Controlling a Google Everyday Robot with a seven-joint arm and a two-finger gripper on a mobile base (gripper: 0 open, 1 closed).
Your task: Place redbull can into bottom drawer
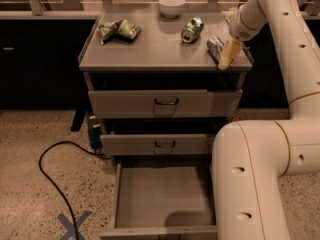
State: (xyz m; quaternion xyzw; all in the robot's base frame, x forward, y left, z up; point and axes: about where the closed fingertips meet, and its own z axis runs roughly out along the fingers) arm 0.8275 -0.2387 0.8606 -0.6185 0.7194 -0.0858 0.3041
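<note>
Arm (260, 179) segments, broad and white, fill the right side of the camera view, rising from the lower right and bending back down toward the table (150, 51), a grey cabinet top. Below it, the bottom drawer (160, 199) stands pulled out, its plain grey floor bare, with the arm's elbow covering its right edge. The two upper drawers (165, 104) with dark wire handles are shut. A black cable (52, 171) loops over the speckled floor to the left, near a blue tape cross (73, 224). On the table lie a crumpled green packet (119, 30) at the left, a white bowl (171, 6) at the back, and a green can (192, 29) on its side. The redbull can (215, 47) lies on its side near the table's right front corner. The end effector (225, 58) comes down just beside that can on its right, seemingly touching it; whether it is clenched or released I cannot tell.
</note>
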